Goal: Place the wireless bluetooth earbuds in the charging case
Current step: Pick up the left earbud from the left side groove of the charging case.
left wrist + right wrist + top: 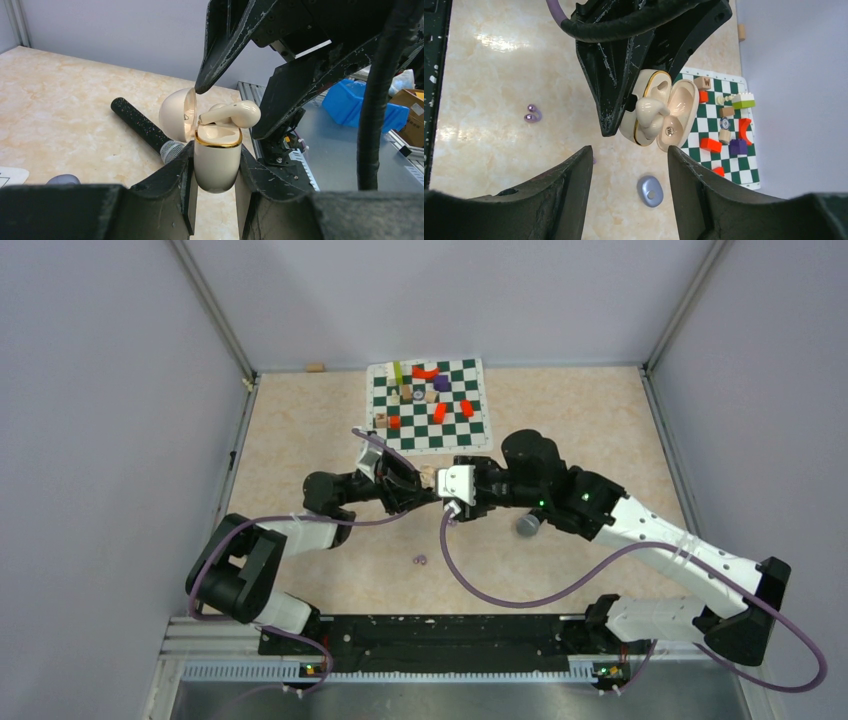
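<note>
My left gripper [216, 149] is shut on a cream charging case [216, 167] with a gold rim, held upright above the table. Its lid [175, 116] stands open. A cream earbud [234, 113] lies across the case's mouth, not seated in a slot. From the right wrist, the same earbud [649, 114] sits on the case [640, 134], just beyond my right gripper [629, 150], which is open and holds nothing. One right fingertip [201, 88] is at the lid's edge. From above, both grippers [432, 486] meet mid-table. Tiny purple rounded pieces [531, 114] lie on the table [419, 560].
A black microphone [527, 525] lies on the table under the right arm [140, 125]. A blue-grey pebble [650, 190] rests below the right gripper. A green-and-white chessboard [470, 435] with coloured blocks sits at the back.
</note>
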### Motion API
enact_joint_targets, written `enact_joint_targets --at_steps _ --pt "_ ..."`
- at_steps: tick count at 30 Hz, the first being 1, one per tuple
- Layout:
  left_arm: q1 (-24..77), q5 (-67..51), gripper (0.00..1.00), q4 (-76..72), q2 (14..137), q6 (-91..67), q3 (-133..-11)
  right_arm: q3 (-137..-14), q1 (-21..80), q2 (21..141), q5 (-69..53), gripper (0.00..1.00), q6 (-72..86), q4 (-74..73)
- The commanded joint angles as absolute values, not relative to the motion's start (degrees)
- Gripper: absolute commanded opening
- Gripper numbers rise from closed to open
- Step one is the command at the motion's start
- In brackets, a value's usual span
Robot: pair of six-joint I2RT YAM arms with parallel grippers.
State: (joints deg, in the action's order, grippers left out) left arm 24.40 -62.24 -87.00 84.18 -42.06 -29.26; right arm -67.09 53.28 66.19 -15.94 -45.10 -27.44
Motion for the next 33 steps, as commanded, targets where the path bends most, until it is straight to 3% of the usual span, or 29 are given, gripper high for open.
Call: enact_joint_targets --at_steps 1,8,33 --pt "24.61 -61.78 0.0 -89.24 84.15 -40.96 -31.21 -68.43 53.14 65.62 -17.21 0.53 -46.4 -21.52" --pt "24.61 -61.67 0.0 -88.78 85.08 -40.38 -31.39 -71.21 54.7 67.25 -17.36 0.44 -44.83 -21.93" --pt "24.61 -61.74 0.0 -86.92 84.72 -39.01 -31.45 -71.52 57.22 69.95 -13.8 0.32 -42.03 -19.21"
